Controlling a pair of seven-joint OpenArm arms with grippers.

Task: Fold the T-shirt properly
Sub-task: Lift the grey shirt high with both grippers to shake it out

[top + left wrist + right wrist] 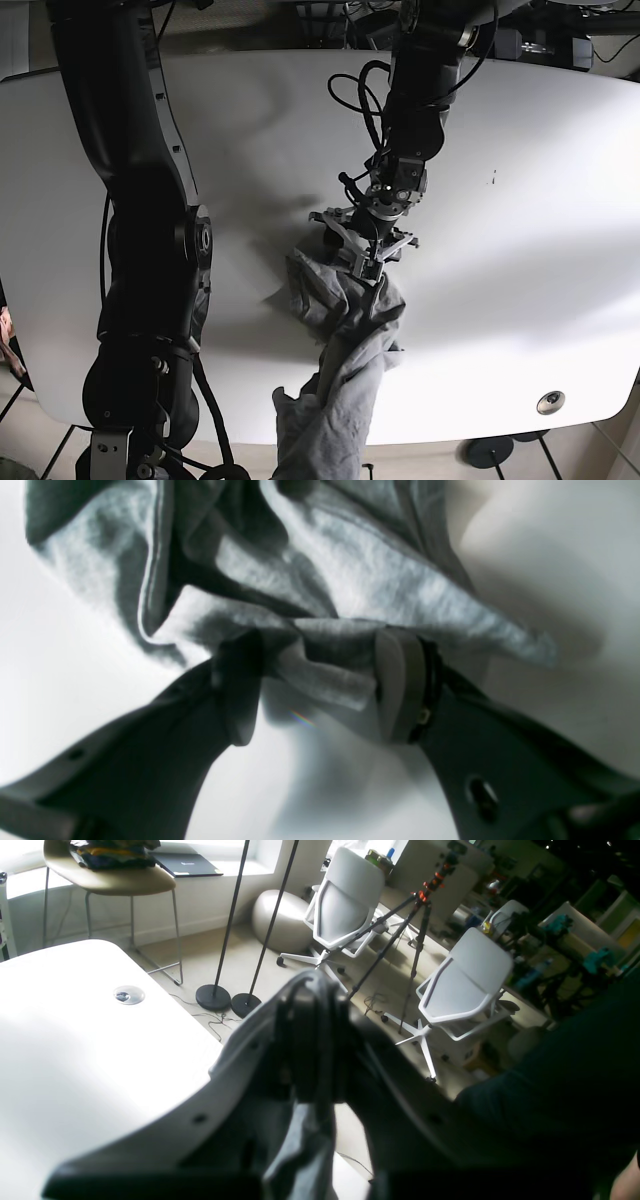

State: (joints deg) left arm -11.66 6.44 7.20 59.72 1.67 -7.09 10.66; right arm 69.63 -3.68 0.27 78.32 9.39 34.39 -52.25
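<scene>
Far from folded, judging by the base view. At the left, right arm (150, 300) standing tall at the near edge of the white table (540, 200), with right gripper (312, 1050) out of sight there; in the right wrist view, pressed together on a strip of grey cloth hanging down between the jaws, chairs (465, 975) and a tripod (400, 935) on the floor beyond. Toward the middle, grey T-shirt (345, 340) bunched in a crumpled rope, rising from mid-table to the right gripper, which holds it up high. Just right of that, left gripper (370, 262) at the lower end of the bundle; in the left wrist view, closing on a wad of the fabric between both pads (397, 685). No flat spread, no visible sleeves or hem laid out, no crease made. Left to do, by this reading: pull garment fully onto the table, open it flat, then all the folds
</scene>
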